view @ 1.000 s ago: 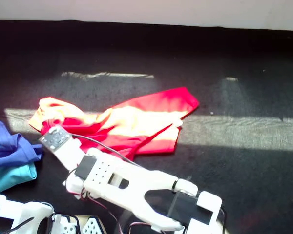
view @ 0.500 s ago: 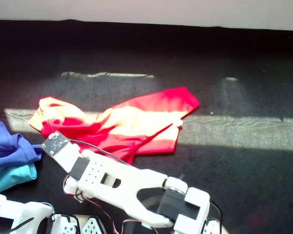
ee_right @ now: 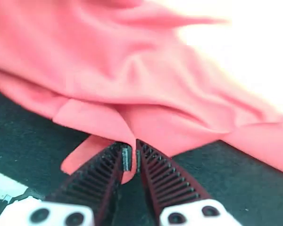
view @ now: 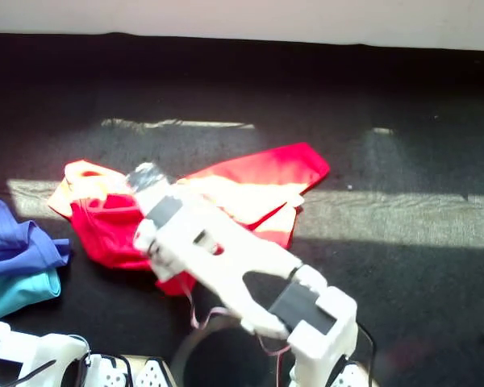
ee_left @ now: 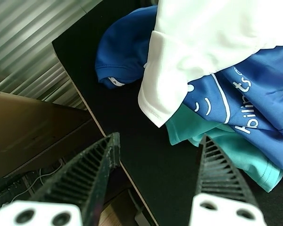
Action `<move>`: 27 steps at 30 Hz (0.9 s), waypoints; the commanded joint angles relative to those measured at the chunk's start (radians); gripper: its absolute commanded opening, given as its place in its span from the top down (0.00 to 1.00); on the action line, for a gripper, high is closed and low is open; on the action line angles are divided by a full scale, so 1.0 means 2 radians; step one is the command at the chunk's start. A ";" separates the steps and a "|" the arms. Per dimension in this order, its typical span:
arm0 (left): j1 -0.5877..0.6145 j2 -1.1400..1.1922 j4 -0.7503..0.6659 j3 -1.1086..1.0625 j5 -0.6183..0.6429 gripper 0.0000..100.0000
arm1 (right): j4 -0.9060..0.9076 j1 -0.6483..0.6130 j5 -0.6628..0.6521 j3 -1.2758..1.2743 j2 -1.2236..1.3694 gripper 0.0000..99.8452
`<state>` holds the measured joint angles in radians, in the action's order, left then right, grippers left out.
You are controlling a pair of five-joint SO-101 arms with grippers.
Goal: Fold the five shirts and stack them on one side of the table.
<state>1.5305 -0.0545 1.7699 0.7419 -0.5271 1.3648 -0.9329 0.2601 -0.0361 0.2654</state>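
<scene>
The crumpled red shirt (view: 266, 173) lies left of the middle of the black cloth-covered desk (view: 387, 282). Its long axis runs across the desk, from a bunched end towards the left edge to a flatter end angling towards the far edge.

The right tool (ee_right: 132, 155) is on the shirt's near side, its jaws nearly closed and pinching a fold of the red fabric, so the rest of the shirt lies beyond it. I judge the next move to be a pull or fold across that axis.

The left tool (ee_left: 160, 139) is spread wide and holds nothing. It hangs over the near left corner, above a heap made up of a blue printed shirt (ee_left: 254, 94), a white shirt (ee_left: 212, 33) and a teal shirt (ee_left: 226, 146).

In the high view the right arm covers the shirt's middle. I cannot tell whether the pinched part is hem or sleeve, or whether the heap hides another shirt.
</scene>
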 commanded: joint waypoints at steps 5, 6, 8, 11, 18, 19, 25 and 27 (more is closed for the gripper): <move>-0.064 -0.019 -0.002 -0.066 -0.001 0.73 | 0.066 0.170 -0.104 0.143 -0.079 0.99; -0.077 -0.019 -0.002 -0.086 -0.001 0.73 | 0.076 0.188 -0.127 0.161 -0.098 0.99; -0.104 -0.019 -0.002 -0.125 -0.001 0.73 | 0.099 0.221 -0.171 0.192 -0.132 0.99; -0.155 -0.019 -0.002 -0.178 -0.001 0.73 | 0.135 0.271 -0.223 0.231 -0.181 0.99; -0.298 -0.019 -0.002 -0.260 -0.001 0.73 | 0.155 0.409 -0.297 0.267 -0.268 0.99; -0.319 -0.019 -0.002 -0.273 -0.002 0.73 | 0.154 0.428 -0.305 0.267 -0.276 0.99; -0.446 -0.019 -0.002 -0.339 -0.001 0.73 | 0.049 0.527 -0.321 0.263 -0.287 0.99; -0.490 -0.019 -0.002 -0.353 -0.001 0.73 | -0.007 0.534 -0.321 0.260 -0.283 0.99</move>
<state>0.6743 -0.0560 1.7653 0.0591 -0.5255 1.5014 0.0997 -0.3705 0.4519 -0.2670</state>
